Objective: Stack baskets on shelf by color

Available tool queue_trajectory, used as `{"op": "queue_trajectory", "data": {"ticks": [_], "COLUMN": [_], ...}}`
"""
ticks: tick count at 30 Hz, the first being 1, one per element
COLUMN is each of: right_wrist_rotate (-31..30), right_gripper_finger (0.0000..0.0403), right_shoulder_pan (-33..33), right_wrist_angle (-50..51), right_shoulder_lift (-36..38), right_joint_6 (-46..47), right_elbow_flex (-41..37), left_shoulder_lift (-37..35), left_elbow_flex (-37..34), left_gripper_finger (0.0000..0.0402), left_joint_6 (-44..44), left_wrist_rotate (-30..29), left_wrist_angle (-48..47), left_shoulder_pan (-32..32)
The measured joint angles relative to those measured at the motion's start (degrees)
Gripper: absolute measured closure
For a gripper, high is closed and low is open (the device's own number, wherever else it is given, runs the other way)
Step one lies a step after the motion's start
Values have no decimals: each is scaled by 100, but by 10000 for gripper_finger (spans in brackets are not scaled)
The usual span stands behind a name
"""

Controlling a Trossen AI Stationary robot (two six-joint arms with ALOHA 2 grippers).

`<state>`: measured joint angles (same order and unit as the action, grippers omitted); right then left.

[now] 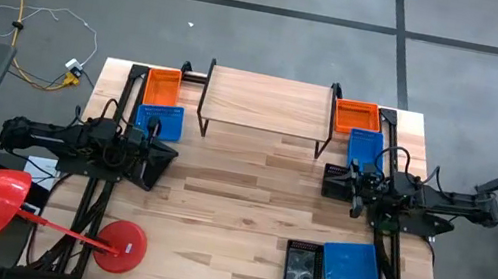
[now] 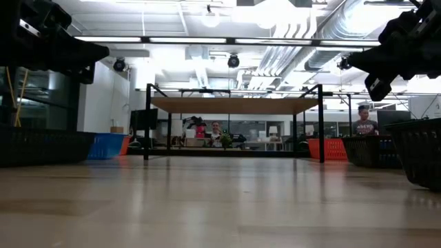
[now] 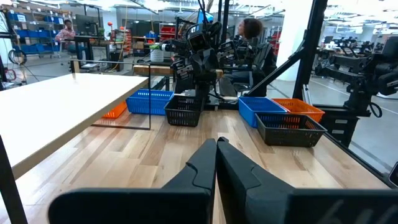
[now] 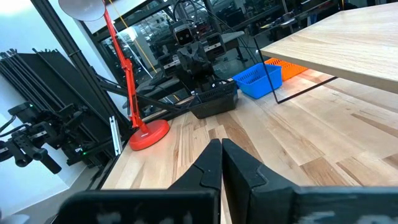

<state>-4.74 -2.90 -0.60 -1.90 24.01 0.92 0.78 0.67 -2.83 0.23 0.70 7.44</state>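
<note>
Evidently nothing stacked yet: shelf [image 1: 266, 100] bare at bench [image 1: 236, 218] far edge. Left hand [image 1: 169, 153] shut, empty, near left edge beside blue basket [image 1: 159, 118]; orange basket [image 1: 163, 86] at far left corner. Right hand [image 1: 333, 180] shut, empty, over black basket [image 1: 339, 180] near right edge. More baskets [image 1: 340, 272] at near right corner. Judgement: open fingers fully first, descend over one rim wall, grip squarely, lift level, seat one colour per shelf spot; mind shelf legs.
</note>
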Motion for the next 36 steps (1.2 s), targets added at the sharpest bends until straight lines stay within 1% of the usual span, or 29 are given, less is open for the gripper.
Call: {"op": "queue_trajectory", "data": {"ticks": [16, 18, 20, 23, 25, 28, 29, 30, 32, 34, 36], "right_wrist_rotate": [-1, -87, -306, -826, -1467, -2653, -2966, -3129, -3129, -2846, -2611], "right_gripper_finger": [402, 402, 402, 402, 402, 402, 402, 402, 402, 402, 402], "right_shoulder_pan": [-1, 1, 0, -2, -2, 1, 3, 7, 13, 95, 237], "right_wrist_angle": [-2, -10, -154, -819, -1198, -2069, -2421, -2693, -3112, -3501, -3666], "right_shoulder_lift": [-1, -1, -1, 3, -9, -48, -60, -69, -147, -292, -508], "right_joint_6": [0, -2, -3, -116, -234, 24, 58, -10, -499, -908, -1193], "right_elbow_flex": [1, 1, -5, -8, -8, -8, -6, -3, -1, 1, 107], "left_shoulder_lift": [0, 0, 0, 0, 0, 0, 0, 0, 0, 1, 2], "left_elbow_flex": [0, -1, -1, 1, 1, -1, 0, -1, 1, 0, -1], "left_gripper_finger": [401, 401, 401, 401, 401, 401, 401, 401, 401, 401, 401], "left_joint_6": [0, 0, 0, 0, 0, 0, 0, 0, 0, 0, 0], "left_wrist_rotate": [0, 0, 0, 0, 0, 0, 0, 0, 0, 0, 2], "left_wrist_angle": [0, -1, -1, -1, 0, -1, 1, -1, 0, -1, 0], "left_shoulder_pan": [1, 2, 2, 2, 1, 0, 0, 2, 0, 1, 1]}}
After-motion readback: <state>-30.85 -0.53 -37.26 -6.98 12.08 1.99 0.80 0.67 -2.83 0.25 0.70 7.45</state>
